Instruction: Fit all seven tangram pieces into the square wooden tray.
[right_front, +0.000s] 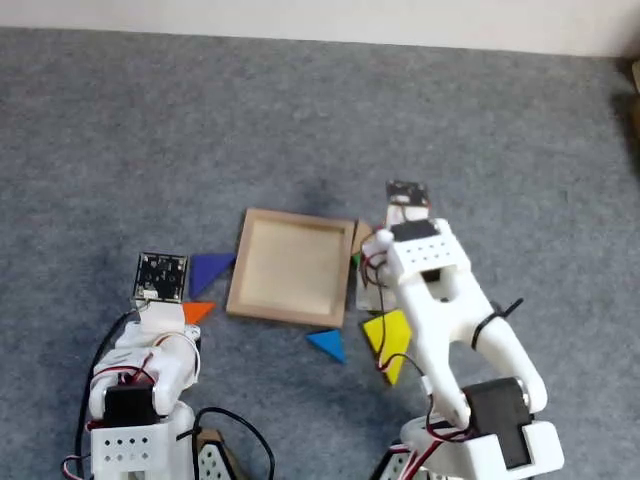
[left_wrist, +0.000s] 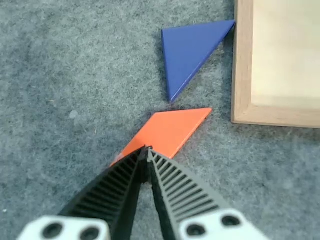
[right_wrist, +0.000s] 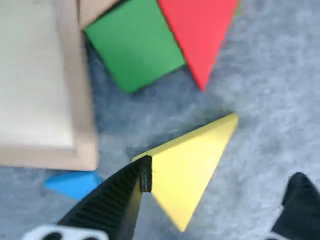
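The square wooden tray lies empty mid-table. My left gripper is shut, its tips at the near edge of the orange parallelogram; a dark blue triangle lies beyond it against the tray's rim. My right gripper is open and straddles the yellow triangle, with one finger at the triangle's corner. A green square and a red triangle lie past it beside the tray rim. A light blue triangle sits off the tray's corner.
A tan wooden piece rests next to the green square at the tray's edge. The left arm stands left of the tray, the right arm along its right side. Grey carpet stretches behind the tray.
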